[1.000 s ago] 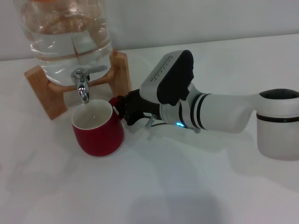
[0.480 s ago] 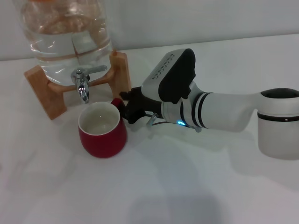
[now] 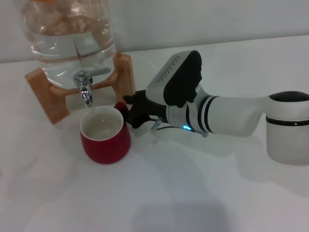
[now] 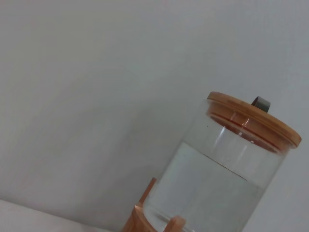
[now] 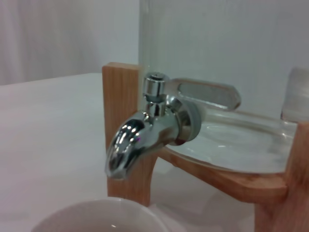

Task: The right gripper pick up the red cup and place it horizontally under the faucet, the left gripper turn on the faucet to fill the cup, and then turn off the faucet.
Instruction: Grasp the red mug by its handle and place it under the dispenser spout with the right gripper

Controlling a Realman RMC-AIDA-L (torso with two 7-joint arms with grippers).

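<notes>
The red cup (image 3: pixel 105 135) is being set under the faucet (image 3: pixel 85 87); the right tool (image 3: pixel 131 112), fingers apart beside the handle, should be withdrawn straight, without nudging it.

No readable text, brand, number or sign is found anywhere; only a row of tiny marks is seen along the grey ridged housing (image 3: pixel 170 72) of the right arm in the head view, and these cannot be made out.
</notes>
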